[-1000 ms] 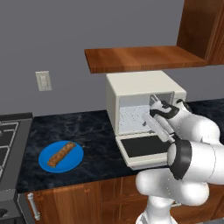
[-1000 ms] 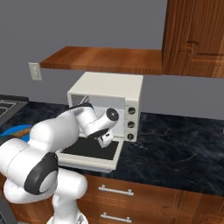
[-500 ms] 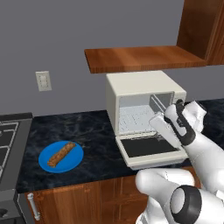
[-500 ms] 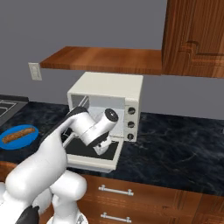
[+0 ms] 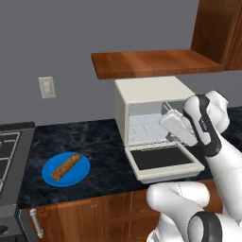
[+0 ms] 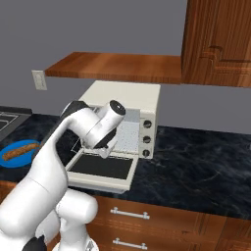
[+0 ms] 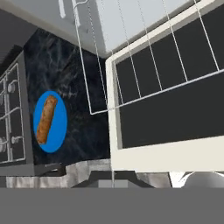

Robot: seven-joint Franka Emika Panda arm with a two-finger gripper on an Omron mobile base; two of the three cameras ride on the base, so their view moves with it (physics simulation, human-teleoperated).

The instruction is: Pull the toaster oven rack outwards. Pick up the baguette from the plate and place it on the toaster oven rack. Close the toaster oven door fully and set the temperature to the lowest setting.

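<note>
Closest to me, the oven door (image 5: 163, 160) lies folded down flat over the front of the dark counter (image 5: 101, 151), its glass pane facing up, so the mouth of the oven (image 5: 149, 101) stands open for loading. Just above the door the gripper (image 5: 171, 124) hangs at the opening, its jaws drawn together; from the two base cameras I cannot tell whether a wire is pinched between them. The rack (image 7: 144, 61) shows from the hand camera as a thin wire grid reaching out of the cavity and over the door's glass, its front bar well forward of the oven's mouth, which I take to mean the pull is largely made, so bread can be laid on it without reaching inside. Off to the left, well apart from the oven and near the stove (image 5: 9, 156), the blue plate (image 5: 79, 174) sits on the counter with the baguette (image 5: 65, 166) lying across it, waiting untouched.
</note>
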